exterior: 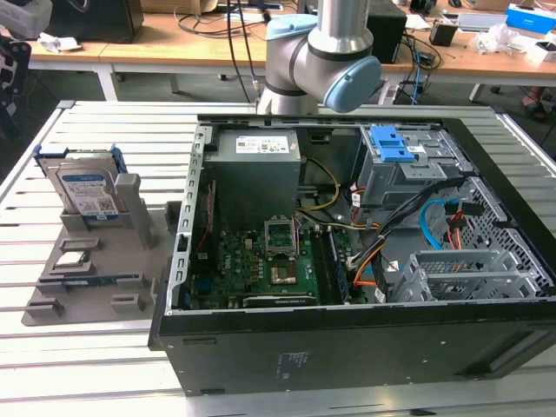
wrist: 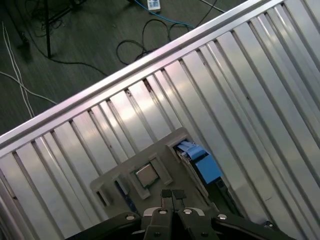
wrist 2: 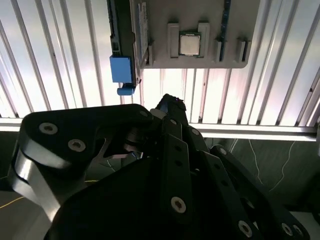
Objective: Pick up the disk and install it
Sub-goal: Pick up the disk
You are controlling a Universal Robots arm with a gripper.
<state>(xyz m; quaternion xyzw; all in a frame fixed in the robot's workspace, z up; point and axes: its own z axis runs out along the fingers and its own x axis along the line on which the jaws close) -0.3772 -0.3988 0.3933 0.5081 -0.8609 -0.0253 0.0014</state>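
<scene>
**Disk parked in its holder, gripper closed and empty**

A ribbed metal table (exterior: 95,373) carries an open computer case (exterior: 347,347), its motherboard and drive cages exposed. Just beside the case, on the exterior view's left, lies a grey holder (exterior: 130,287) with a processor chip (exterior: 71,259) seated in one recess. The disk (exterior: 87,187) stands upright in a slot of that holder, on the side farther from the camera, framed by its blue bracket (exterior: 117,161). Behind the case rises the arm (exterior: 321,52), and beyond it are wooden desks (exterior: 174,48) strewn with cables. The first wrist view shows dark floor (wrist: 60,40) past the table's edge.

The gripper (wrist: 172,194) hangs high and off to the side of the holder, away from the chip and clear of the disk. Its fingertips meet with nothing between them.
</scene>
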